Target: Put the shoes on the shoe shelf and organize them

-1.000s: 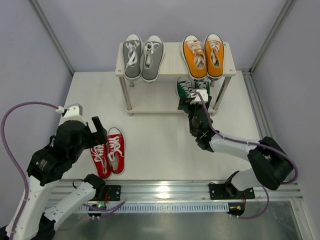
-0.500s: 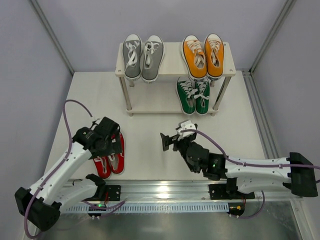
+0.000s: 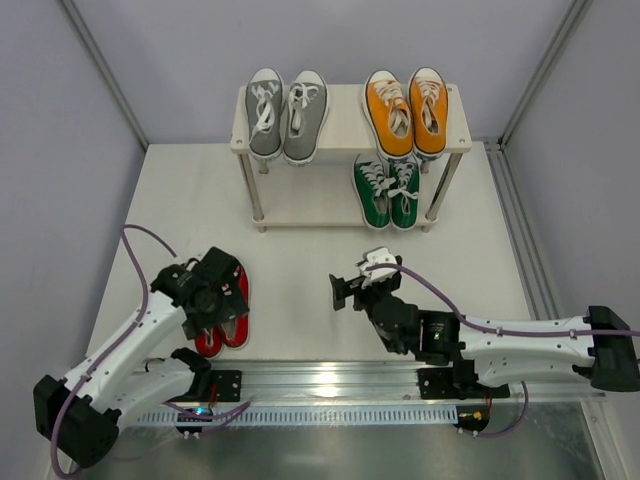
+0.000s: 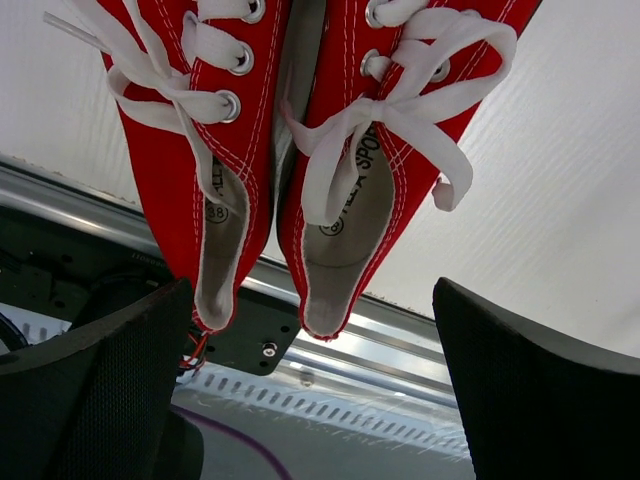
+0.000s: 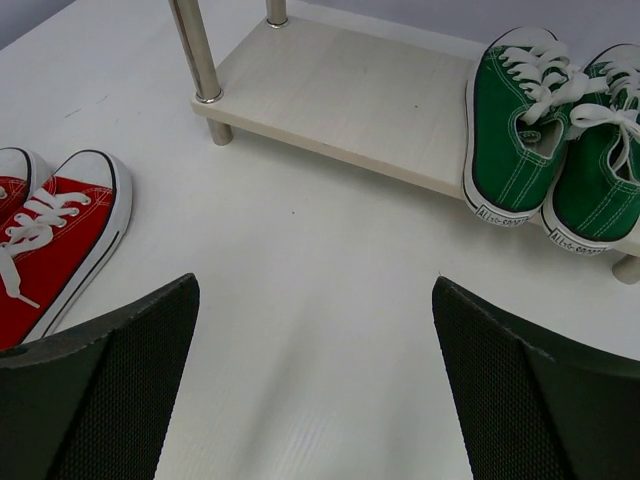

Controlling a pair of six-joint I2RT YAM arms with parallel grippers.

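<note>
Shoes in three colours sit on the shelf (image 3: 345,120), well ahead of both pincers. The grey shoes (image 3: 268,115) are at the left of the top board and the orange shoes (image 3: 390,115) at its right. The green shoes (image 5: 505,130) stand on the right end of the lower board, below the orange pair. The left part of that lower board is bare.

The red shoes (image 4: 155,180) lie side by side on the table (image 3: 300,270), directly under the left pincer (image 3: 218,292). In the left wrist view their heel openings lie between its two fingers, with the laces running on ahead. The fingers are spread wide apart, one outside each heel. They are not clamped on the pair, and I cannot tell whether either finger touches a shoe.

The right pincer (image 5: 315,290) hangs over bare table, well apart from the left one, with its fingers wide apart and nothing between them. Ahead of it is the lower board's bare stretch and a metal leg. The green shoes are ahead and to its right, heels turned toward it, close together and near the board's front edge. The white toe caps of the red shoes are off to its left, pointing toward the shelf.
</note>
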